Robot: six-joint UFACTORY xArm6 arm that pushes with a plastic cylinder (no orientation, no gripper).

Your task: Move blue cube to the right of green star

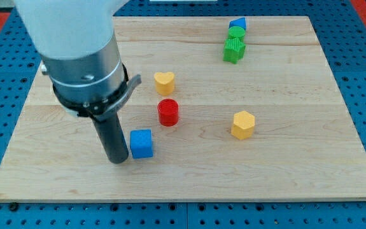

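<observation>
Nearest the view's bottom, on the wooden board (297, 172), my tip (116, 160) rests on the surface just to the view's left of the blue cube (141, 144), touching it or very nearly so; the exact contact is hard to make out. I carry no pincer, only a straight dark rod, so nothing is open, closed or gripping.

Further up and slightly to the view's right of the cube stands the red cylinder (168, 112), near the cube but apart from it. Level with it, well off to the view's right, sits the yellow hexagonal block (242, 124), alone in the middle-right of the board. Just above the red cylinder lies the yellow heart (164, 82), close to it but not touching.

Farthest away, near the view's top edge and right of centre, is a tight cluster: the green star (233, 49) at the bottom, a second green block (236, 32) right above it whose shape I cannot tell, and a small blue block (238, 23) at the top. The blue cube lies well apart from this star, far down and to the view's left of it.
</observation>
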